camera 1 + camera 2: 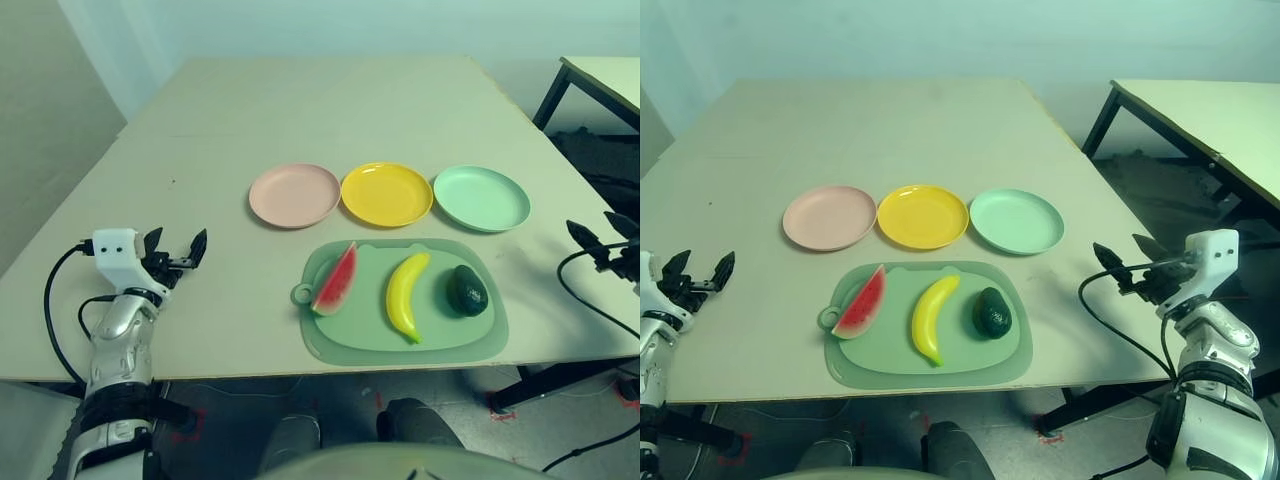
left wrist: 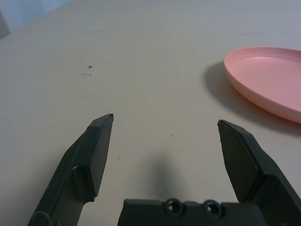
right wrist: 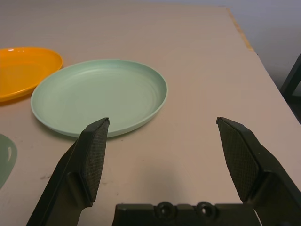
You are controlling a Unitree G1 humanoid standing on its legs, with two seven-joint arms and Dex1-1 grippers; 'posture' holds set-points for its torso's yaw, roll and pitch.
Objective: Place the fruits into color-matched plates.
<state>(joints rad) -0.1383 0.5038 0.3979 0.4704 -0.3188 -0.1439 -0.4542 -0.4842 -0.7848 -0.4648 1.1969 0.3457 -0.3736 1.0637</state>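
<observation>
Grippers first: left gripper (image 1: pixel 180 251) is sitting wide open over bare table (image 1: pixel 300 100) at the near left, holding nothing, and right gripper (image 1: pixel 1120 266) is doing the same near the table's right edge, fingers spread and empty. So I'm guessing nothing's started yet, since all three fruits are lying on the pale green mat (image 1: pixel 340 340): watermelon wedge (image 1: pixel 336 281) on its left side, banana (image 1: pixel 407 294) in the middle, avocado (image 1: pixel 467 291) on the right. Behind the mat, pink plate (image 1: pixel 294 194), yellow plate (image 1: pixel 386 193) and mint green plate (image 1: pixel 481 197) are all sitting empty. Next move probably needs an arm reaching in over the mat; the avocado's nearest the right gripper.
</observation>
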